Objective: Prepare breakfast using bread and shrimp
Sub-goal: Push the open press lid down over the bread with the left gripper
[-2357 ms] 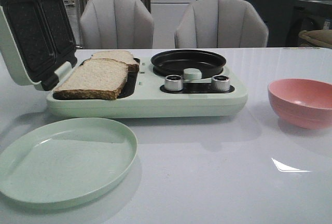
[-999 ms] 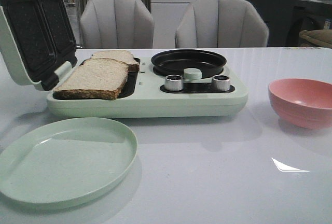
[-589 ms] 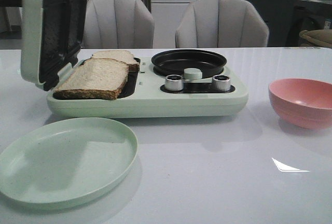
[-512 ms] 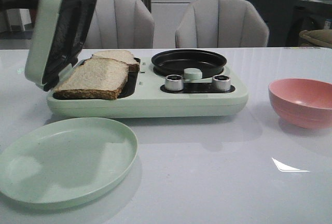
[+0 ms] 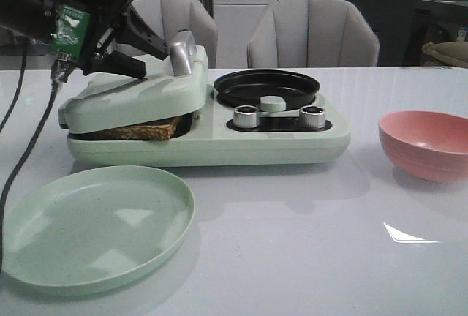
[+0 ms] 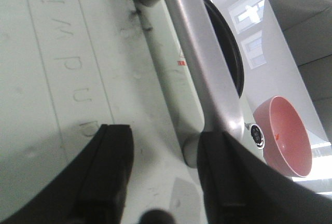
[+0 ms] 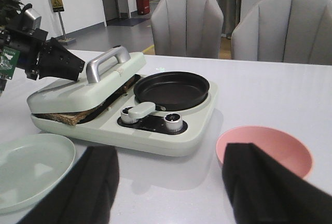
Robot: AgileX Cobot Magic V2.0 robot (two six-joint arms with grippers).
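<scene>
The left hand (image 5: 139, 49) rests on the pale green lid (image 5: 139, 96) of the sandwich maker (image 5: 219, 140), its fingers (image 6: 106, 167) partly open beside the silver handle (image 5: 183, 51), gripping nothing. The bread (image 5: 135, 132) lies under the nearly shut lid, its crust showing. The right hand (image 7: 171, 187) hangs open above the white surface (image 5: 307, 243), near a pink bowl (image 5: 424, 144) and green plate (image 5: 95, 228).

Lid (image 7: 78, 86) nearly down on bread (image 7: 62, 116); pink bowl (image 7: 264, 149) beside.
</scene>
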